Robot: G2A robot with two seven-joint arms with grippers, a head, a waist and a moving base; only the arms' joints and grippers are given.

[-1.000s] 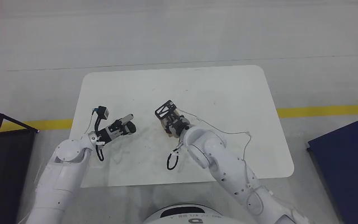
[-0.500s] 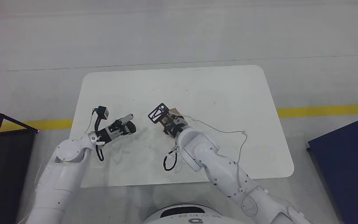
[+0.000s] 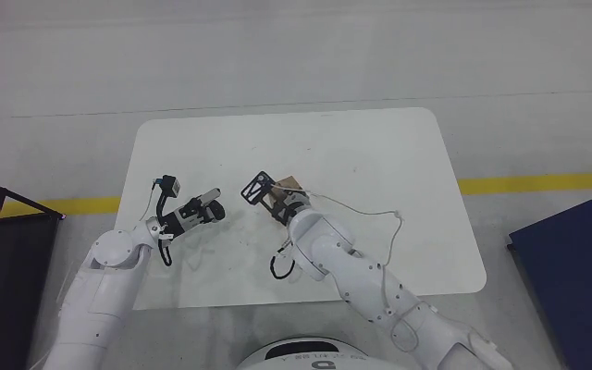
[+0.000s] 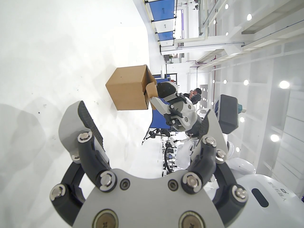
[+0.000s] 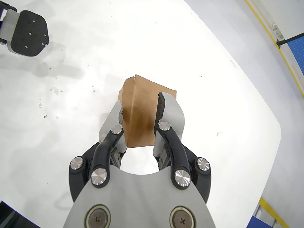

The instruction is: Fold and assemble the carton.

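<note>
Carton (image 5: pixel 139 119), near the middle of the table (image 3: pixel 388 157), stands with the right gripper's part-open fingers at its top flap, while the left gripper (image 4: pixel 144 112), wide open and empty, is judged best closed squarely on the loose flap (image 4: pixel 150 91) before folding.

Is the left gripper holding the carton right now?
No, the left gripper has its fingers open and empty, apart from the carton, which sits between the right gripper's fingers.
</note>
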